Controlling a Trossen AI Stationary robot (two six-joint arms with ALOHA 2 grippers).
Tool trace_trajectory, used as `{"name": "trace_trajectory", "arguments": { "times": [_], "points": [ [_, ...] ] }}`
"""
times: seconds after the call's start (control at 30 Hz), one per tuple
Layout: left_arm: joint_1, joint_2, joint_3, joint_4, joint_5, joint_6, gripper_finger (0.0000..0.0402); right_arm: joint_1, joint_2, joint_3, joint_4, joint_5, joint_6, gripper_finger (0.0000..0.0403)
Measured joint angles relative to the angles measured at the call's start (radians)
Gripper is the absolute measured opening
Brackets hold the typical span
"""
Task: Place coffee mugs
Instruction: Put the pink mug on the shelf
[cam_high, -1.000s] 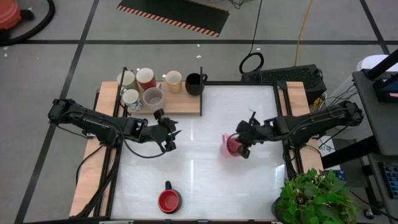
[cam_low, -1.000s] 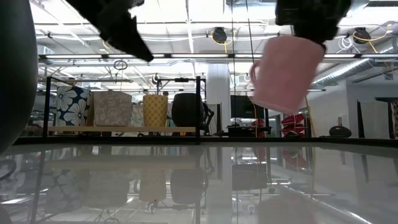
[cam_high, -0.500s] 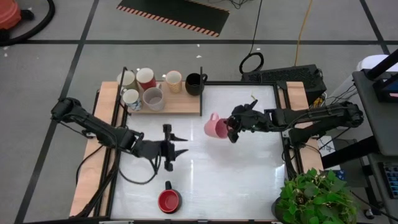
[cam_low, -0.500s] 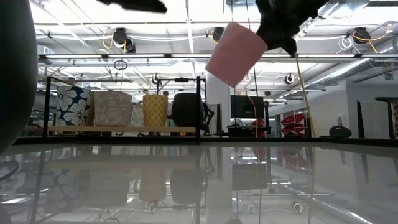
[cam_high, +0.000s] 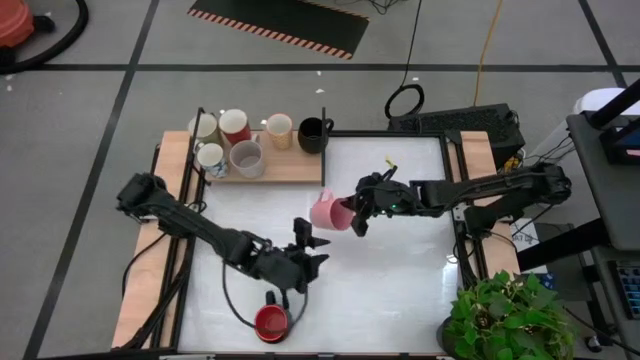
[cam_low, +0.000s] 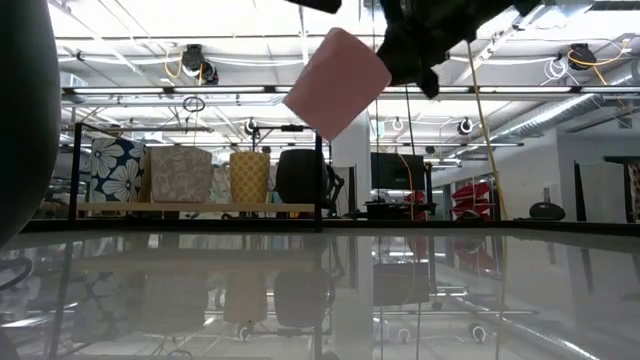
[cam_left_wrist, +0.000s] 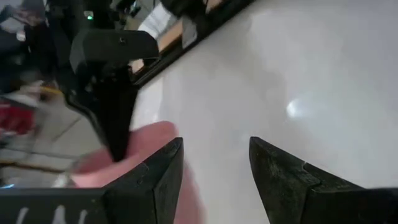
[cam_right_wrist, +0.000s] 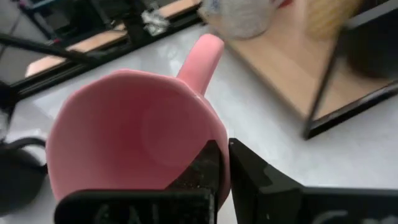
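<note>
Six small round mugs (cam_high: 246, 157) are already lined up on the wooden shelf (cam_high: 290, 168). A pale pink round mug (cam_high: 327, 212) is pinched by its rim in the right claw (cam_high: 352, 214), up off the white counter (cam_high: 400, 290). Below the half-open left claw (cam_high: 310, 252), a red round mug (cam_high: 271, 322) is left waiting.

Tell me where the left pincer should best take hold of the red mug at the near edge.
Probably the rim of the red mug, from above: it stands upright, mouth open, its handle pointing at the open left pincer, so pinch the wall beside the handle.

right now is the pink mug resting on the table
No, the right gripper holds the pink mug tilted, in the air above the table.
</note>
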Motion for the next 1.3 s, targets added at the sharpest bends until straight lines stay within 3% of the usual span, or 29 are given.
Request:
{"name": "trace_trajectory", "arguments": {
  "times": [0.23,0.5,0.73,1.07,1.3],
  "points": [
    [-0.007,0.099,0.128,-0.188,-0.108,-0.003,0.0188,-0.004,0.123,0.092,-0.07,-0.033,-0.006,0.0007],
    [0.009,0.103,0.135,-0.379,-0.109,-0.11,0.0188,-0.004,0.274,0.218,-0.123,-0.134,-0.013,0.0007],
    [0.034,0.102,0.135,-0.536,-0.015,-0.254,0.0187,-0.005,0.335,0.267,-0.126,-0.192,-0.04,0.0007],
    [0.06,0.101,0.132,-0.535,0.144,-0.221,0.01,-0.007,0.36,0.271,-0.123,-0.293,-0.082,0.0016],
    [0.07,0.1,0.069,-0.474,0.195,-0.161,0.0087,-0.006,0.361,0.271,-0.136,-0.325,-0.084,0.0018]
  ]
}}
